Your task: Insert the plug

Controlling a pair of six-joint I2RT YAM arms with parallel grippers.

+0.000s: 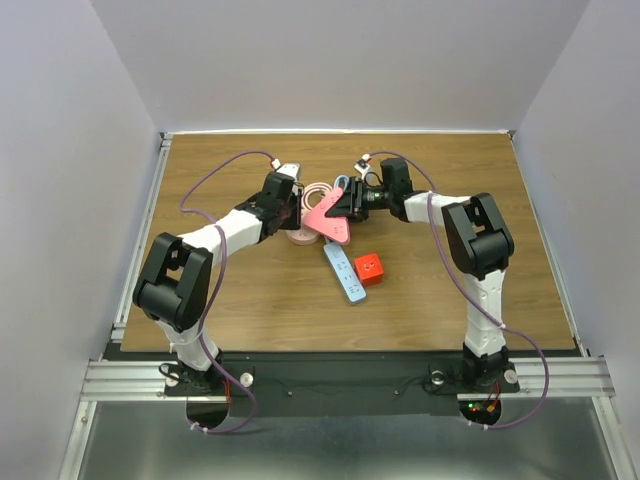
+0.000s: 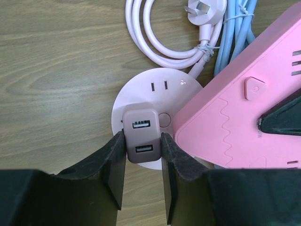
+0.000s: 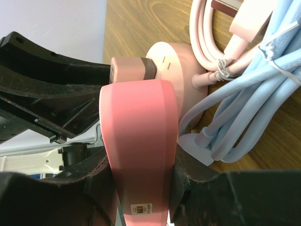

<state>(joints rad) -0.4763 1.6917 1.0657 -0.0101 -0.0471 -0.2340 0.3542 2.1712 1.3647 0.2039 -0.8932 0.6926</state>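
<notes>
The red plug lies on the table beside the light blue power strip, with no gripper on it; it is out of both wrist views. My left gripper is shut on a mauve USB charger that sits on a pale pink round socket. My right gripper is shut on a pink triangular power strip and holds it tilted, next to the round socket.
A coiled pale pink cord and a bundled light blue cable lie behind the round socket. The two grippers are close together at the table's middle back. White walls enclose the wooden table.
</notes>
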